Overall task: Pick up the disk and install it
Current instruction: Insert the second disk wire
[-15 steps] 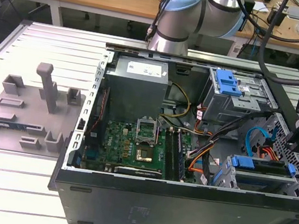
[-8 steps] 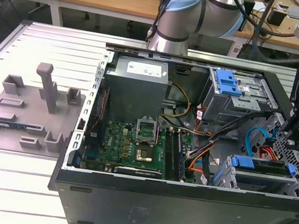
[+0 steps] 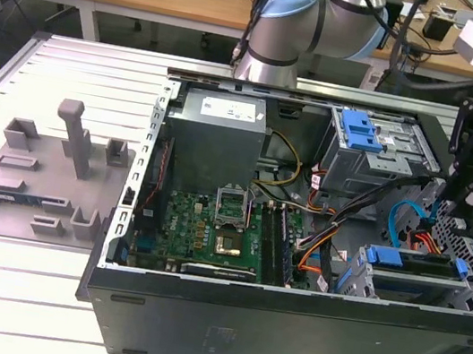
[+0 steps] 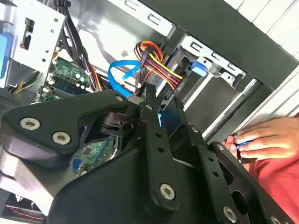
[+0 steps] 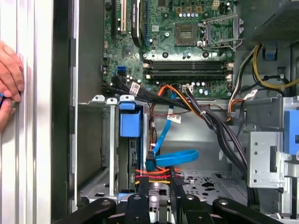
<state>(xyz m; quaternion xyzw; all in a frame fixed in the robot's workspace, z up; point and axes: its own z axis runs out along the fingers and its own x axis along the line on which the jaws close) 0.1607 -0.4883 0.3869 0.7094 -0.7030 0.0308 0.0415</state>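
The disk (image 3: 411, 261), in its blue carrier, sits in the drive cage (image 3: 418, 285) at the case's near corner on the exterior view's right. Likely rigid, dense and shock-sensitive, best gripped by its carrier edges. The gripper (image 5: 156, 186) hovers nearby, fingers partly open, seemingly empty.

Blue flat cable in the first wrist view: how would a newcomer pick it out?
Find the open computer case and go to its end at the exterior view's right, by the grey drive cages. The blue flat cable loops there over the case floor. Unlike the red, yellow and black wires next to it, it is one broad bright-blue ribbon.
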